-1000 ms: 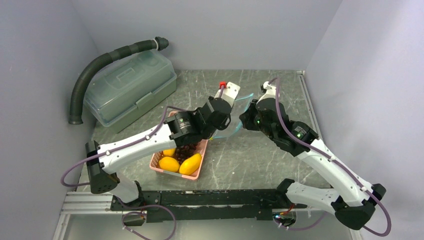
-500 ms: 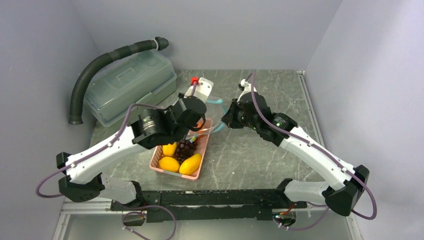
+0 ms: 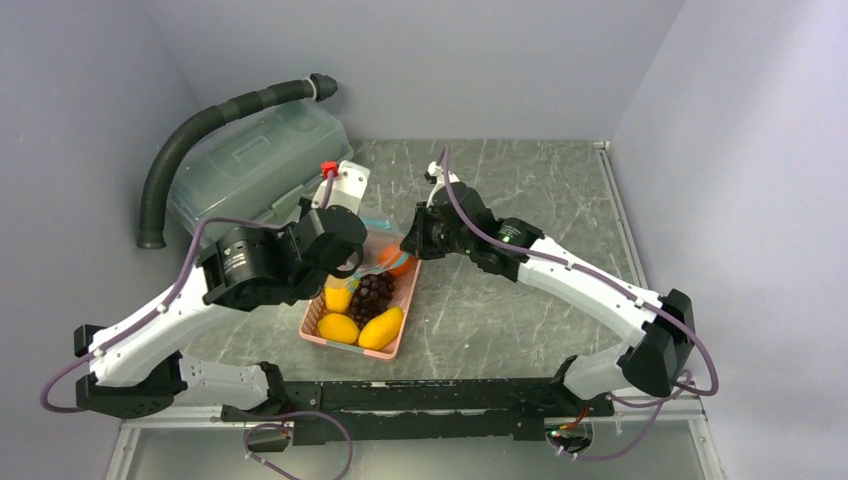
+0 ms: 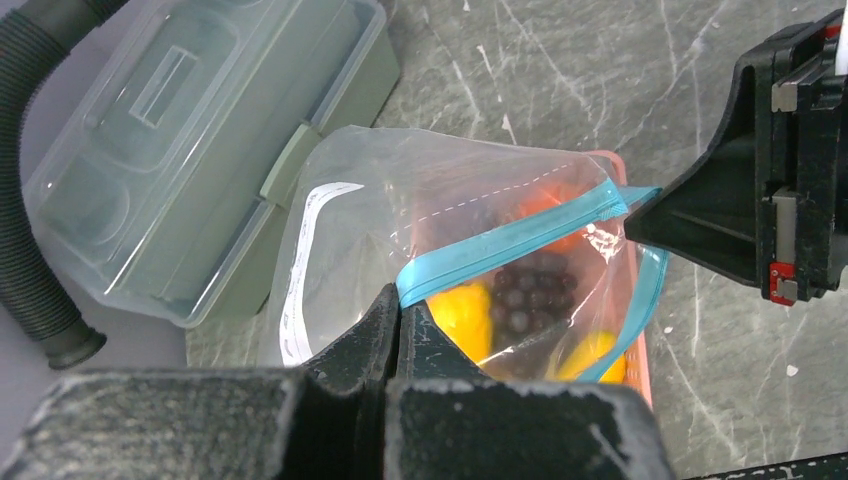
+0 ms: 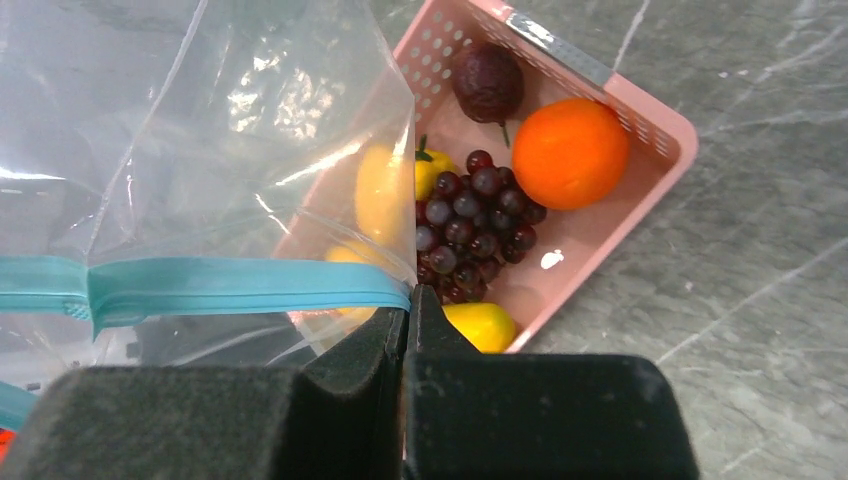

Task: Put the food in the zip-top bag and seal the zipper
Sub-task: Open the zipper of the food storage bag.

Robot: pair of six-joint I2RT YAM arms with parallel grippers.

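Clear floppy plastic bag (image 4: pixel 400 190), mid-frame, looks light and slippery; left gripper (image 4: pixel 398 305) and right gripper (image 5: pixel 408 298) clench its stiffer teal zipper strip (image 4: pixel 510 238).

**Top external view:** set high above and behind the arm bases, it looks down and forward over the whole table (image 3: pixel 500 300), far edge at top.

**Left wrist view:** close in, it looks steeply down past the left gripper (image 4: pixel 398 305). The lidded box (image 4: pixel 180 130) at the table's far-left corner lies upper left, and the right gripper (image 5: pixel 408 305) enters at right.

**Right wrist view:** nearest of all, it looks steeply down past its own fingertips.

**Shared by all three:** the pink basket (image 5: pixel 648 108), the food (image 5: pixel 475 215) and the zipper (image 4: pixel 510 240).
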